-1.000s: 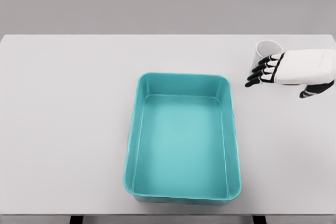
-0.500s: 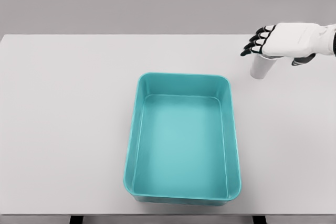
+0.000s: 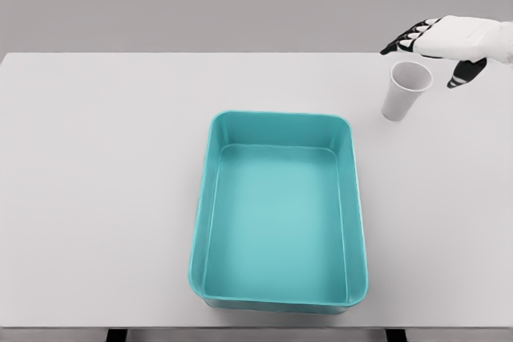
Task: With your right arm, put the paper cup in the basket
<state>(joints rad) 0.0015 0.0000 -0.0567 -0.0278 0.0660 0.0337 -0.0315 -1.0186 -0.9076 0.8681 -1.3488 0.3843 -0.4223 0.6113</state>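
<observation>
Paper cup [image 3: 405, 90] upright near desk [image 3: 104, 198] far right corner, apart from teal basket [image 3: 278, 212] mid-desk. Right hand [image 3: 449, 40] above-behind cup, fingers spread, holding nothing; contact seemingly none. Cup likely light, thin-walled, crushable: grip mid-wall gently, thumb opposing fingers.

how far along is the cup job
Nothing looks done yet: the cup stands upright on the table, right of and beyond the basket, which holds nothing. In hand: the right robot hand hovers just above and behind the cup's rim, fingers spread, gripping nothing. Left: grasp the cup, carry it over to the basket and release it inside.
</observation>
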